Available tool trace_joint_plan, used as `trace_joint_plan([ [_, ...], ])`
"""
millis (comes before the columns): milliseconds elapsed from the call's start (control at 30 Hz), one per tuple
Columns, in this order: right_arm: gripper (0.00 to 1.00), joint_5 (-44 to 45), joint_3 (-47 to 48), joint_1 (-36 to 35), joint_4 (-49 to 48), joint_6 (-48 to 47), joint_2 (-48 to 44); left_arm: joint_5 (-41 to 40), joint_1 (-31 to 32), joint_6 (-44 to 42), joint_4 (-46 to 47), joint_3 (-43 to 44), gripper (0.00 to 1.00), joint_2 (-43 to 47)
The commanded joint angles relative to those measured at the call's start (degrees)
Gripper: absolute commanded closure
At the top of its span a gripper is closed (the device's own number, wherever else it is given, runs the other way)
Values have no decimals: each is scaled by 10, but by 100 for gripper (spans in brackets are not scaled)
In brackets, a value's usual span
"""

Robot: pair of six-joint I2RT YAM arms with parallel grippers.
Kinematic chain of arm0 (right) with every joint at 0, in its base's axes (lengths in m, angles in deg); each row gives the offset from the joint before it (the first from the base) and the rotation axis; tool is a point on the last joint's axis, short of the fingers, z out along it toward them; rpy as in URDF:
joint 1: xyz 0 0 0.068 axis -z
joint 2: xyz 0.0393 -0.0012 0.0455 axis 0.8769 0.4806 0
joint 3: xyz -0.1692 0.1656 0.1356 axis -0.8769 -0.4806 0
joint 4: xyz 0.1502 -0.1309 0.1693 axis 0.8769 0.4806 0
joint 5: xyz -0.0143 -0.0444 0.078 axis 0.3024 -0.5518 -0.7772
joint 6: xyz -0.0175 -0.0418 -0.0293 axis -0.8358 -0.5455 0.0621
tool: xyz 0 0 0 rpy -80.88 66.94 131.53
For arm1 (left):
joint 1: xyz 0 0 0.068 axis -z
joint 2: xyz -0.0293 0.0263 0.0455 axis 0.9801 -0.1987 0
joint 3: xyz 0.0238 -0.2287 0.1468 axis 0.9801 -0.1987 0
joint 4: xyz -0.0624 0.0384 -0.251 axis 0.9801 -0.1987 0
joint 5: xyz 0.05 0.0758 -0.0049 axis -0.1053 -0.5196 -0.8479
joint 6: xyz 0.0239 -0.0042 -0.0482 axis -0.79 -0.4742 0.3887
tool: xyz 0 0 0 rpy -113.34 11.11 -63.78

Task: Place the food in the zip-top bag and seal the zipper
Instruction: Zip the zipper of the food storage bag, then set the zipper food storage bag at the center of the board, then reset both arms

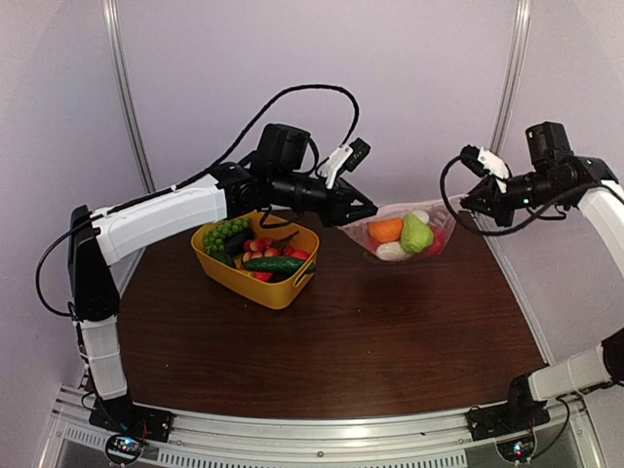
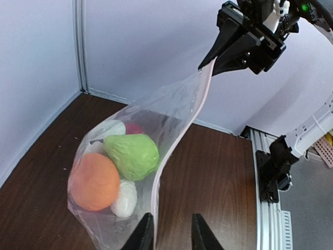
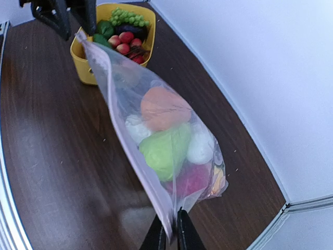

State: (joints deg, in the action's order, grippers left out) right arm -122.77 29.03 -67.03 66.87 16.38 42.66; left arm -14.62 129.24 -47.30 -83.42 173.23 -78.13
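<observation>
My right claw (image 3: 169, 232) is clamped on one end of the zip-top bag (image 1: 405, 234), pinching the corner where the zipper (image 2: 204, 88) ends. My left claw (image 2: 171, 224) is at the opposite end. Its fingers stand slightly apart, and the strip lies against the inner face of one of them. I cannot tell whether that side is carrying any of the bag.

The bag hangs stretched between the two claws over the far part of the surface (image 1: 390, 341), mouth edge uppermost. An orange (image 2: 94, 181), a green pear (image 2: 132, 155), a white piece (image 2: 125, 198) and something red sag in its belly. I cannot tell whether the belly touches the wood.

The grapes (image 1: 224, 234), the cucumber (image 1: 273, 263) and some small red fruit lie in the yellow tub (image 1: 255, 283), just beside my left arm.

The danger I see is on the left. If that end slips free, the whole load would swing from the right corner alone. The bag would tip, and any unsealed stretch of zipper could gape and let fruit roll out. I cannot see whether the strip is pressed shut along its length. The fruit's weight could also drag the thin plastic out of my right pinch. If my left arm drops carelessly, it could knock the tub.
</observation>
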Motion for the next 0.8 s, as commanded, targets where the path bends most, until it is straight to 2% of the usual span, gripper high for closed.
trace_joint_plan([
  [0, 81, 34, -151, -1, 40, -143, -132, 99, 12, -4, -23, -116, 64, 54],
  [67, 62, 41, -180, -2, 100, -172, -159, 101, 21, -14, -23, -170, 49, 90],
  [133, 54, 41, -168, -1, 131, -158, -160, 64, 26, -17, -23, -203, 38, 127],
  [200, 47, 35, -151, -1, 123, -124, -159, -1, 26, -22, -26, -216, 28, 158],
  [267, 35, 37, -140, 0, 63, -35, -154, -100, 23, -29, -36, -218, 15, 187],
  [300, 31, 47, -139, 0, 16, 20, -152, -146, 18, -28, -39, -218, 12, 194],
  [333, 13, 65, -143, 0, -38, 87, -149, -183, 9, -24, -41, -217, 10, 201],
  [367, 2, 97, -149, 0, -95, 153, -147, -228, 1, -15, -45, -217, 5, 206],
  [433, 0, 143, -160, 0, -180, 244, -140, -331, -16, 4, -47, -224, 2, 223],
  [533, 1, 216, -163, 0, -269, 346, -131, -421, -45, 20, -35, -250, 2, 260],
  [700, 1, 306, -148, 0, -328, 425, -123, -576, -74, 7, 12, -321, 2, 337],
  [767, 0, 330, -148, 0, -335, 428, -127, -595, -87, 1, 29, -349, 2, 369],
])
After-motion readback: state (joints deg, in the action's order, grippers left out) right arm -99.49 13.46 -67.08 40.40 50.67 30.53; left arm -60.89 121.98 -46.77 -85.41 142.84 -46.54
